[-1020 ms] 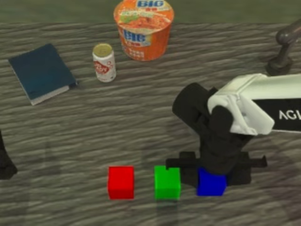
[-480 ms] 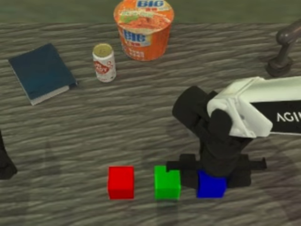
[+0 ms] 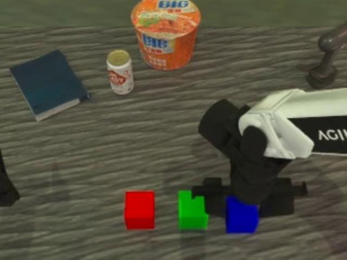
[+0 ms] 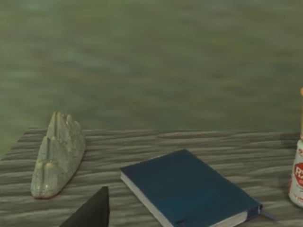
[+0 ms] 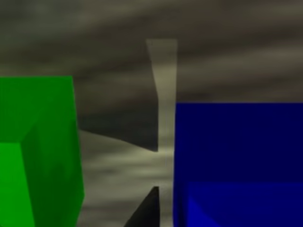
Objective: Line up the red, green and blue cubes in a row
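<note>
Near the table's front edge stand the red cube (image 3: 139,209), the green cube (image 3: 192,210) and the blue cube (image 3: 241,215), left to right in a rough line. The blue one lies slightly nearer the front. My right gripper (image 3: 246,201) hovers directly over the blue cube and is open. In the right wrist view a dark fingertip (image 5: 147,210) stands off the blue cube (image 5: 236,161), with a strip of table between them, and the green cube (image 5: 38,151) is beside it. My left arm (image 3: 5,189) is parked at the left edge, with one fingertip (image 4: 94,213) showing.
A blue book (image 3: 49,83), a soda can (image 3: 120,72) and an orange noodle cup (image 3: 165,32) stand at the back. A grey stand (image 3: 328,54) is at the back right. The left wrist view shows a pale stone-like piece (image 4: 57,156) beyond the book (image 4: 187,191).
The blue cube has shifted a little left and toward the front edge, and now shows more from under the right gripper. The left arm has not moved.
</note>
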Robot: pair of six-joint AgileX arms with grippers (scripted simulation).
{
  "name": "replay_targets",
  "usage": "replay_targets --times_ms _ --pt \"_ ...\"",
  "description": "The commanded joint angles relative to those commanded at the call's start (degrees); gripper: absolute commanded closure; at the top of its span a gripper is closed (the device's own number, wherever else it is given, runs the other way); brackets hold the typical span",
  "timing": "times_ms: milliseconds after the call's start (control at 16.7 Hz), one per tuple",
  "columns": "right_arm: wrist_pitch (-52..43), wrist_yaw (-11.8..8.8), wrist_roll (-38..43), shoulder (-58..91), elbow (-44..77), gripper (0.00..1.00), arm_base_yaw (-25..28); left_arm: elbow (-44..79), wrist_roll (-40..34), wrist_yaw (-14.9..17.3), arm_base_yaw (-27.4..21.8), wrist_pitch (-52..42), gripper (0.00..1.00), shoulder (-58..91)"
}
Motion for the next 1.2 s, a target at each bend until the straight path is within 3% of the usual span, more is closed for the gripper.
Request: replay_targets --times_ms 120,720,1200 --pt "0.0 0.0 0.0 0.0 0.0 0.0 0.0 0.0 0.0 0.0 0.0 0.0 0.0 0.0" --pt "-0.99 0.0 -0.02 -0.39 0.72 0.0 0.07 0.0 0.0 0.0 0.0 0.0 0.0 0.0" --pt "-15.06 -0.03 -0.16 -6.23 8.77 0.0 0.43 0.0 0.0 0.0 0.0 0.0 0.0 0.0"
